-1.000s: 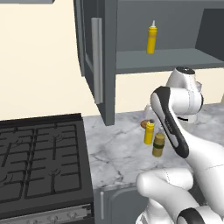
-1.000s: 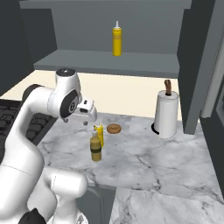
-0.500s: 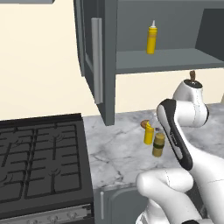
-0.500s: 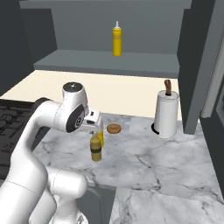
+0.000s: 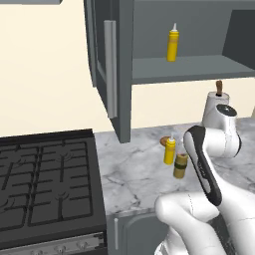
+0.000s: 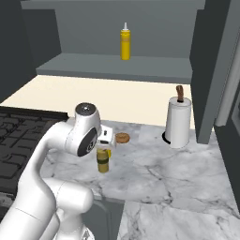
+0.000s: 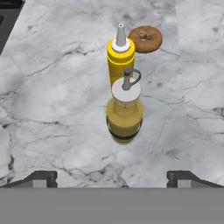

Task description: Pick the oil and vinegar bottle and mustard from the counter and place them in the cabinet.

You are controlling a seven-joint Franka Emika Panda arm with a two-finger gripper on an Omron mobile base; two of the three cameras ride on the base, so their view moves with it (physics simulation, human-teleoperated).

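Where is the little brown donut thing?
The donut lies flat on the marble counter, just behind the mustard in the hand view, with the paper towel roll off to its right.

Oil and vinegar bottle (image 7: 125,114) on counter (image 7: 52,100), mustard (image 7: 120,61) just behind, bagel (image 7: 145,39) beyond.

The oil and vinegar bottle (image 7: 125,114) is olive-brown with a dark band, the mustard (image 7: 120,60) is yellow, and the counter (image 7: 52,96) is white-grey veined marble.
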